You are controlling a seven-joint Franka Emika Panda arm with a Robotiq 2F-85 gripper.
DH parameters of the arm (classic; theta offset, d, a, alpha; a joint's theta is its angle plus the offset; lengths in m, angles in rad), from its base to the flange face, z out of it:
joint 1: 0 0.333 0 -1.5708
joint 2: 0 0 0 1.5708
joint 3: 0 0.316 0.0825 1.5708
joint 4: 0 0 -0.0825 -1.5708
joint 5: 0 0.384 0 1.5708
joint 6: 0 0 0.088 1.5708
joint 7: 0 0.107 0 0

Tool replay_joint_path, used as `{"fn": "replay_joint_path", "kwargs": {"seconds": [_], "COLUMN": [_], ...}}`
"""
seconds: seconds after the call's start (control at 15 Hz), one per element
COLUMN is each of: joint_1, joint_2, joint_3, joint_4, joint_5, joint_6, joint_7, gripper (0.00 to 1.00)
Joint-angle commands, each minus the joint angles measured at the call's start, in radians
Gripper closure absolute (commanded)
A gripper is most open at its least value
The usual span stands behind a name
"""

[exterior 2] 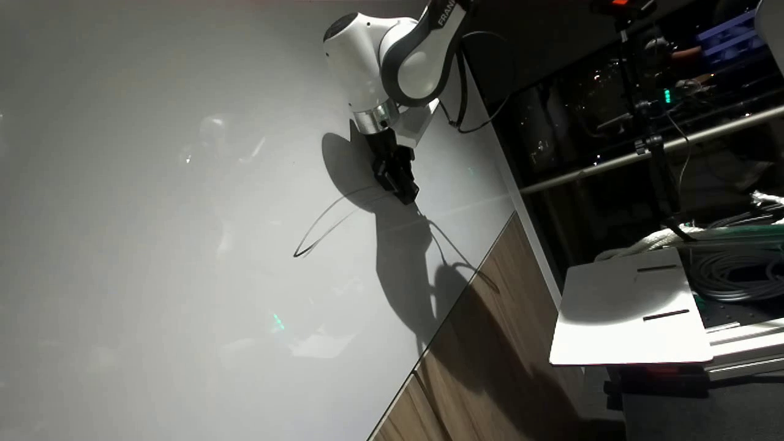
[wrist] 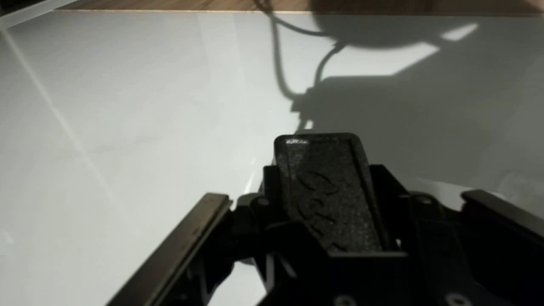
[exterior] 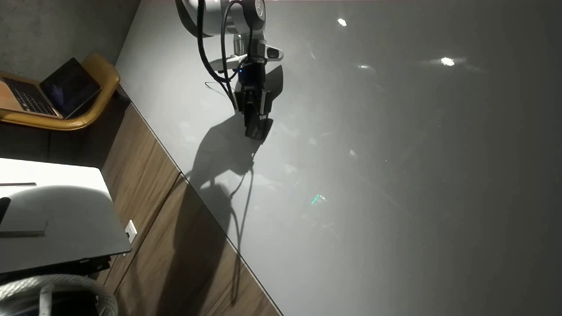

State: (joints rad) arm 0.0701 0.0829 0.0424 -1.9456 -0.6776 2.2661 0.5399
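Claw (wrist: 326, 191) is clamped on a dark block (wrist: 325, 168) with rounded corners, one jaw per long side. Block's over the glossy worktop (exterior: 395, 175); can't tell if they're touching.

Arm (exterior 2: 361, 61) bent above wrist (exterior 2: 375, 117); claw (wrist: 325, 187) clamped, pointing downward.

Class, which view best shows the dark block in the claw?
The wrist view: the dark block, gripped by the claw, appears close up, its marked face visible. Both exterior views show it small at the claw's tip, no marks discernible.
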Motion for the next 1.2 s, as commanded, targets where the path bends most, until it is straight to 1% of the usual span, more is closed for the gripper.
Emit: {"fn": "replay_joint_path", "kwargs": {"seconds": [0.0, 0.2, 0.33, 0.4, 0.53, 0.67, 0.8, 1.0, 1.13], "joint_1": [0.064, 0.130, 0.174, 0.190, 0.216, 0.232, 0.252, 0.288, 0.314], "joint_2": [0.131, 0.164, 0.191, 0.196, 0.196, 0.192, 0.219, 0.272, 0.305], "joint_3": [0.041, 0.075, 0.095, 0.101, 0.108, 0.117, 0.127, 0.130, 0.122], "joint_4": [0.141, 0.194, 0.247, 0.254, 0.248, 0.223, 0.214, 0.247, 0.288], "joint_5": [-0.016, -0.026, -0.018, -0.008, 0.006, 0.042, 0.075, 0.100, 0.099], "joint_6": [0.026, -0.041, -0.113, -0.130, -0.131, -0.108, -0.091, -0.095, -0.108], "joint_7": [0.036, 0.047, 0.043, 0.035, 0.035, 0.038, 0.046, 0.046, 0.042], "gripper": [0.70, 0.70, 0.70, 0.70, 0.70, 0.70, 0.70, 0.70, 0.70]}}
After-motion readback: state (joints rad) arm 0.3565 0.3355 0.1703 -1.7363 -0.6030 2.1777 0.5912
